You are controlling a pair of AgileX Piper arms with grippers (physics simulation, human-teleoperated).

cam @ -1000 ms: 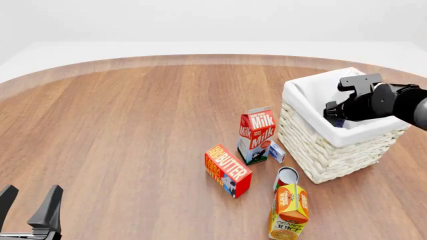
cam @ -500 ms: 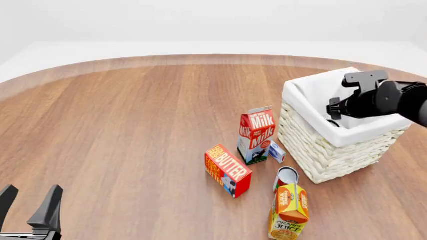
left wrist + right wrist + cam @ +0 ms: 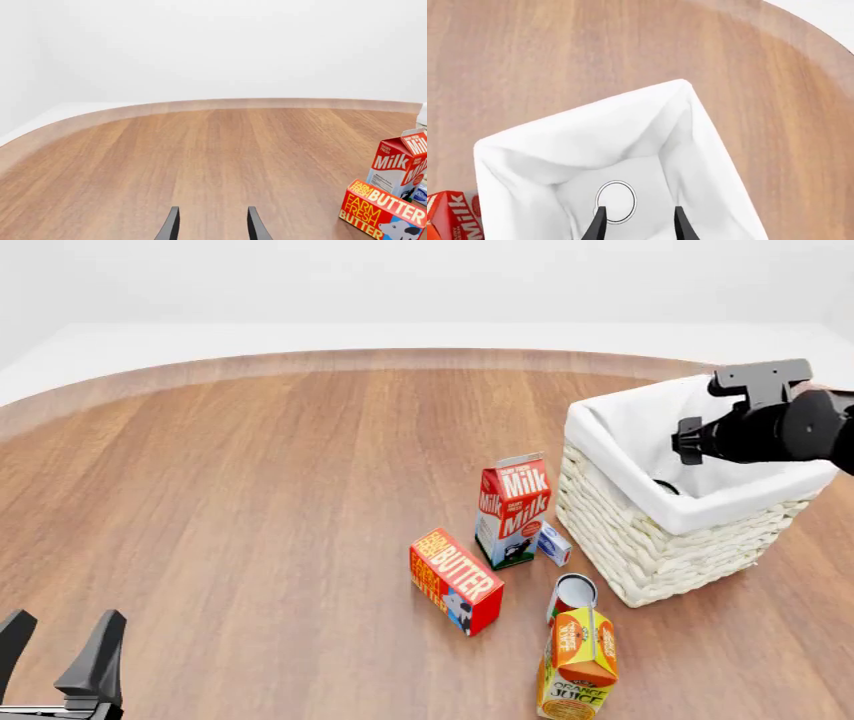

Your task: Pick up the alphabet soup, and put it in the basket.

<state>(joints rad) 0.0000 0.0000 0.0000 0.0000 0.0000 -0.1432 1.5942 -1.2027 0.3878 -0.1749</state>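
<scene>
The alphabet soup (image 3: pixel 616 201) stands upright on the floor of the basket (image 3: pixel 587 135); only its pale round top shows. In the front view the white wicker basket (image 3: pixel 667 540) sits at the right of the table. My right gripper (image 3: pixel 637 219) hangs above the basket's inside, open and empty, with the can below its fingertips. Its wrist (image 3: pixel 767 425) is over the basket's far right rim. My left gripper (image 3: pixel 60 650) is open and empty low at the near left, also in the left wrist view (image 3: pixel 211 222).
A milk carton (image 3: pixel 513 508), a butter box (image 3: pixel 457 580), a small box (image 3: pixel 554 543), another can (image 3: pixel 573 596) and an orange juice carton (image 3: pixel 578 665) stand just left of and in front of the basket. The milk (image 3: pixel 400 162) and butter (image 3: pixel 380 210) also show to my left gripper.
My right gripper has risen and drawn back to the right, out of the basket. The can stays on the basket floor. The left arm has not moved.
</scene>
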